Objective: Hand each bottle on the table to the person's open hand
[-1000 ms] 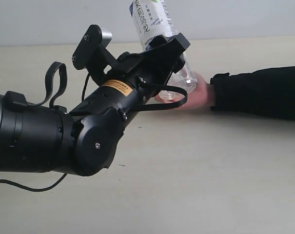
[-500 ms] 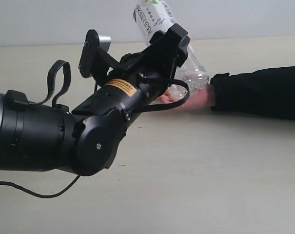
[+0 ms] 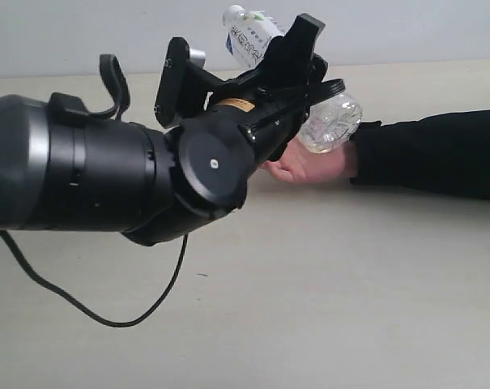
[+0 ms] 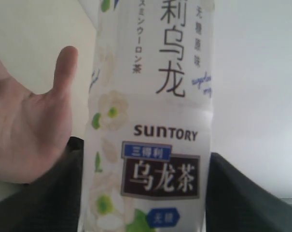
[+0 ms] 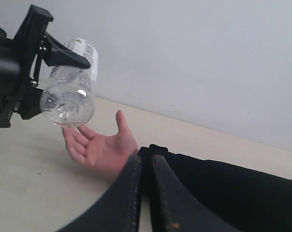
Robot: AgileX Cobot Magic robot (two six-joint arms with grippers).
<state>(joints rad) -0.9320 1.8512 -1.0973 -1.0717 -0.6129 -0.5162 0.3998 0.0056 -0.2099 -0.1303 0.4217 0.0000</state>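
Your pale table (image 3: 350, 308) spreads under everything. Above it, your left gripper (image 3: 300, 74) clamps the white-labelled bottle (image 3: 332, 121) around its middle. The bottle is tilted (cap end raised, clear base lowest) and hangs just over the person's open hand (image 3: 313, 166), which is palm up. Your right gripper (image 5: 145, 164) is pinched closed with nothing in it, off to the side.

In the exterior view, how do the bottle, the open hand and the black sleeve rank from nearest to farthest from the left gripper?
1. Bottle: held in the left gripper.
2. Open hand: just below the bottle's base.
3. Black sleeve: out to the right.
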